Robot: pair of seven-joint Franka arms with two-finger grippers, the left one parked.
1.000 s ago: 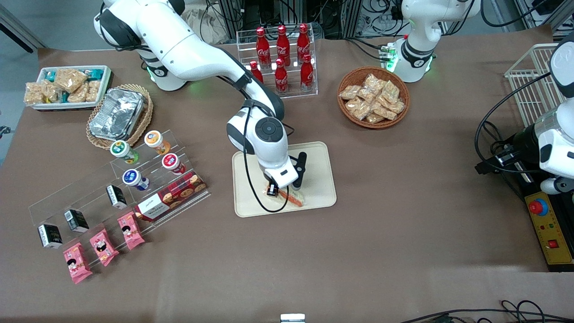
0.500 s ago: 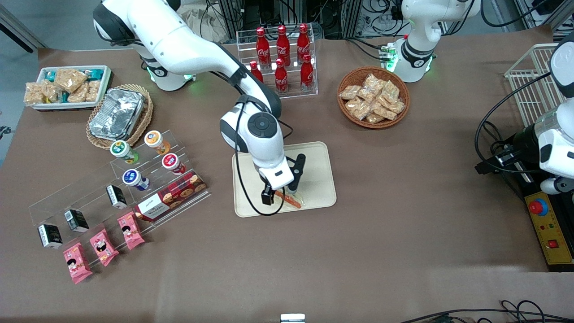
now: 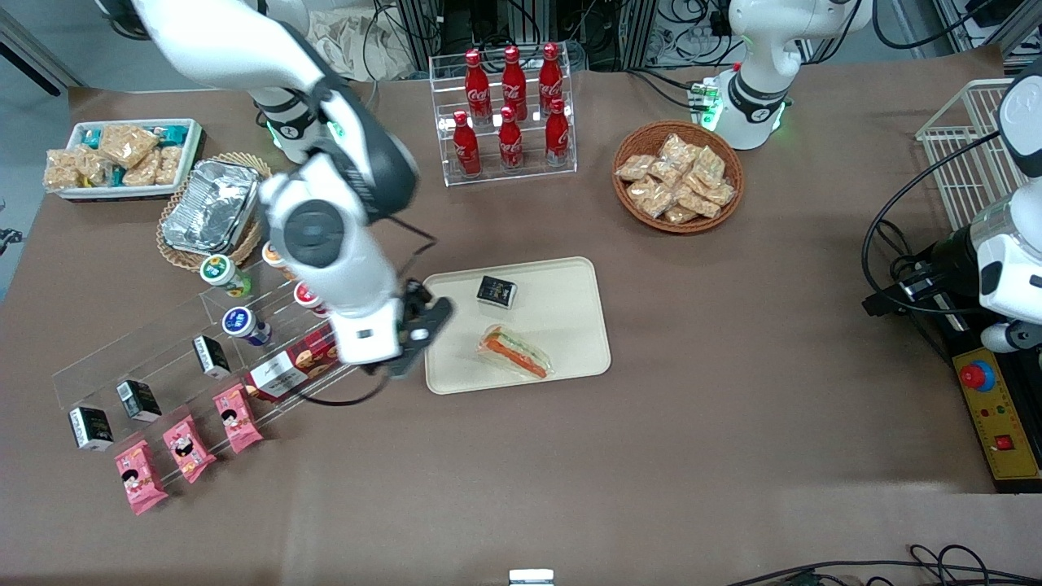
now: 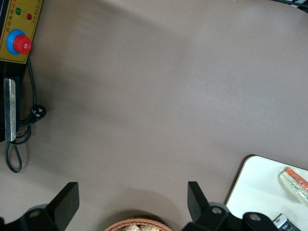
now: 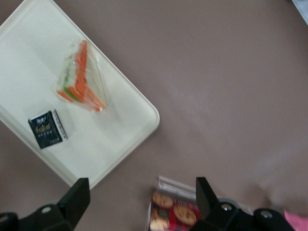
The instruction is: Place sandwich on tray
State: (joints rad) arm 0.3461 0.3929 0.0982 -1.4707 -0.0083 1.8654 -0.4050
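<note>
The wrapped sandwich (image 3: 515, 352) lies on the cream tray (image 3: 570, 285), near the tray's edge closest to the front camera, with its orange and green filling showing. It also shows in the right wrist view (image 5: 82, 79) on the tray (image 5: 130, 125), and in the left wrist view (image 4: 294, 182). My right gripper (image 3: 417, 338) is open and empty, raised above the table between the tray and the acrylic snack rack, apart from the sandwich.
A small black packet (image 3: 496, 291) lies on the tray farther from the camera than the sandwich. A red cookie box (image 3: 305, 358) sits on the acrylic rack (image 3: 138, 358) beside the gripper. A cola bottle rack (image 3: 509, 114), snack basket (image 3: 677, 175) and foil container (image 3: 212, 205) stand farther back.
The gripper let go of the sandwich, rose and swung off the tray toward the working arm's end. The sandwich stays on the tray, and the black packet has come into view.
</note>
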